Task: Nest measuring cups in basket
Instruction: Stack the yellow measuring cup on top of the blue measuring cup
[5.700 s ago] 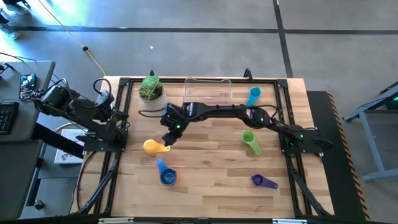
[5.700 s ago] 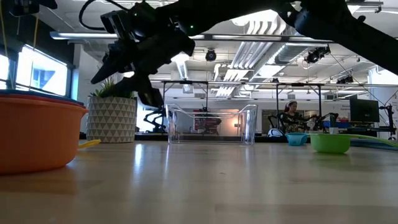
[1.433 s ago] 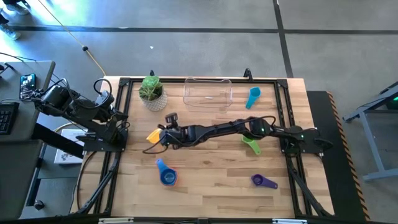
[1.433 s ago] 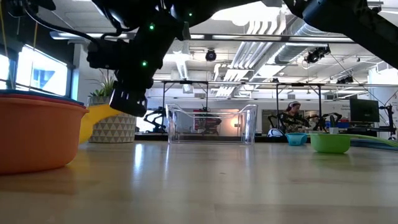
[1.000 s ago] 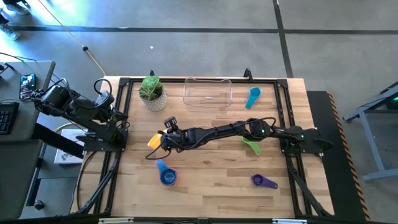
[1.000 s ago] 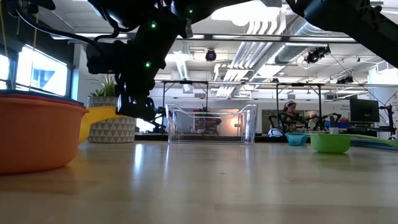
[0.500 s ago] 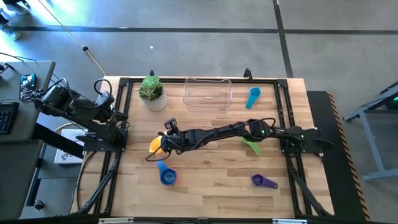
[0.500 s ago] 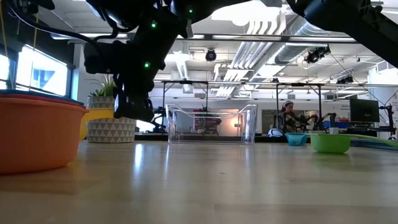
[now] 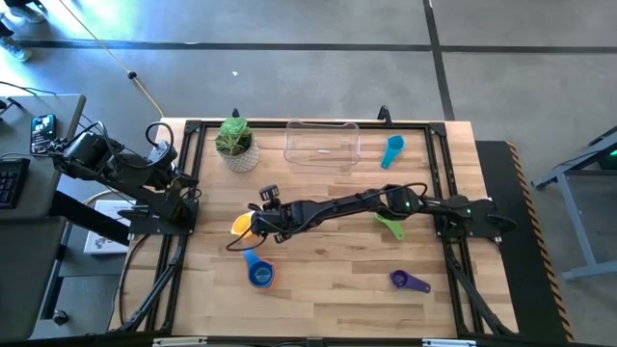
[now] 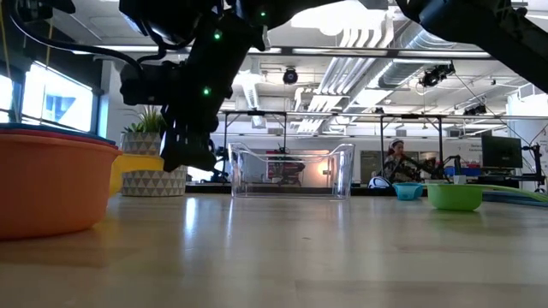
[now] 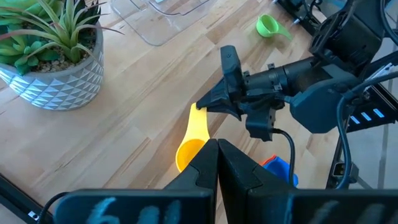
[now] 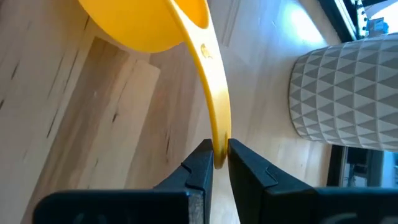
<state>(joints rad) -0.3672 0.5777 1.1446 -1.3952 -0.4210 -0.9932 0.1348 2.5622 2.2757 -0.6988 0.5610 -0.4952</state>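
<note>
Right gripper: pinching yellow measuring cup by handle end | cup near desk's left edge, bowl pointing outward | basket at far edge | left gripper: closed, parked.

Yellow measuring cup held between the dark fingers of the right gripper, over a pale wood-grain table; further cups lie on the wood in blue, green, purple and light blue, with an orange cup rimmed by a red band and a blue band above it in the low view. The basket is clear and colourless. The pot is whitish with a grey triangle pattern and carries a green plant; both arms and the left gripper are black.
</note>
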